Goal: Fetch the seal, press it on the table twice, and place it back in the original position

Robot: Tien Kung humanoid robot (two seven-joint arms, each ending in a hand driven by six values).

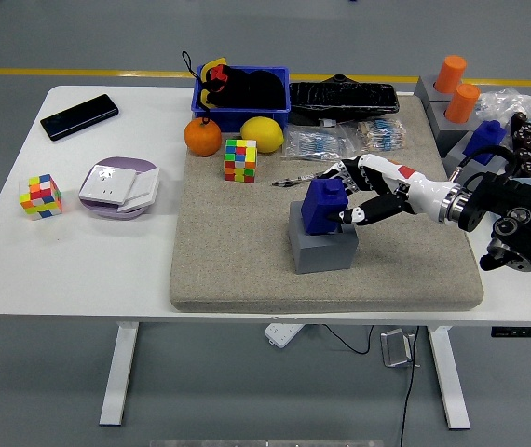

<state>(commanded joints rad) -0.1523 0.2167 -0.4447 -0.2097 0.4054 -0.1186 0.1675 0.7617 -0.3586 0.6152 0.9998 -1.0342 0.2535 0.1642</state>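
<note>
Right hand (370, 191) reaching in from the right edge, fingers curled around the blue seal (325, 203): thumb tip low on its right face, other fingers draped over the top and far side. Closed on it, though firmness of the grip not readable from here. Left hand nowhere in view.

Seal sitting on top of the grey block (322, 244), slightly tilted, near the middle of the beige mat (238, 251). Probably rigid moulded plastic, light, with smooth faces (so likely to slip under a shallow pinch). Best held across two opposite side faces around the narrower upper knob, thumb opposing the fingers, leaving the stamping face underneath clear. Stiff enough to take a firm press straight down; fragility no real worry.

Further out: a pen (295, 182) just behind the hand, a colour cube (240, 160), an orange (203, 137), a lemon (262, 133), and a blue bin (243, 92) at the mat's far edge.
</note>
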